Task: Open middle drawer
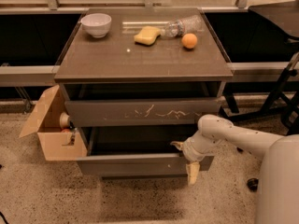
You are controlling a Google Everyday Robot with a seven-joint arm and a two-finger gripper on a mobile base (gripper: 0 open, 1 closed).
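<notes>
The middle drawer point(131, 165) is a plain grey-brown front with a tiny white speck right of centre. It stands pulled out from the cabinet, with a dark gap showing behind it. My gripper point(184, 158) is at the right end of its top edge. One finger point(177, 145) is behind the front and the cream finger point(192, 172) is before it, still open around the edge. My white arm point(243, 136) comes in from the right.
The taller scratched drawer point(117, 112) above is also partly out. On the cabinet top point(140, 59) lie a bowl point(96, 24), sponge point(146, 35), bottle point(180, 27) and orange point(189, 40). An open cardboard box point(51, 134) stands on the floor at left, black stand legs point(280, 97) at right.
</notes>
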